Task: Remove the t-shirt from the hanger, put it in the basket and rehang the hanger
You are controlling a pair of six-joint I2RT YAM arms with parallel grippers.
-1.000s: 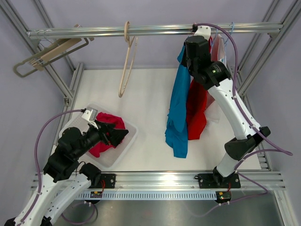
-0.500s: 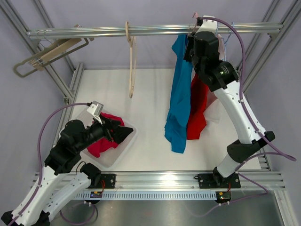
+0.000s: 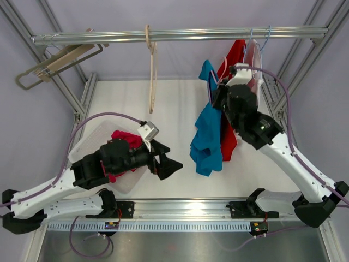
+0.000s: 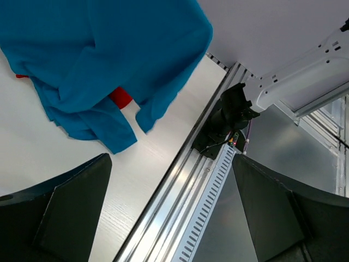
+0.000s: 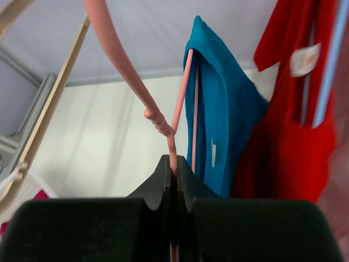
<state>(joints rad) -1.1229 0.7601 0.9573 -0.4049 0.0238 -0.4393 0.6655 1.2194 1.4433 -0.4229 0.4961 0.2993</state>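
The blue t-shirt (image 3: 207, 136) hangs on a thin pink wire hanger (image 3: 211, 82), off the rail and held over the table. My right gripper (image 3: 216, 98) is shut on the hanger's wire neck (image 5: 173, 155), just below its hook (image 5: 117, 54). The shirt's collar end shows beside it (image 5: 223, 125). My left gripper (image 3: 173, 162) is open and empty, just left of the shirt's lower hem, not touching it. In the left wrist view the shirt (image 4: 98, 60) lies above and left of the wide-open fingers (image 4: 60, 218).
A red t-shirt (image 3: 235, 54) hangs on a blue hanger from the rail (image 3: 163, 36), right behind the blue one. A wooden hanger (image 3: 150, 71) hangs mid-rail, others at the far left (image 3: 60, 60). A clear bin (image 3: 92, 143) with a red garment (image 3: 126, 139) sits at left.
My right gripper has lifted the pink hanger off the rail and brought it and the blue shirt down and forward. My left arm has swung right from the bin towards the shirt's hem.
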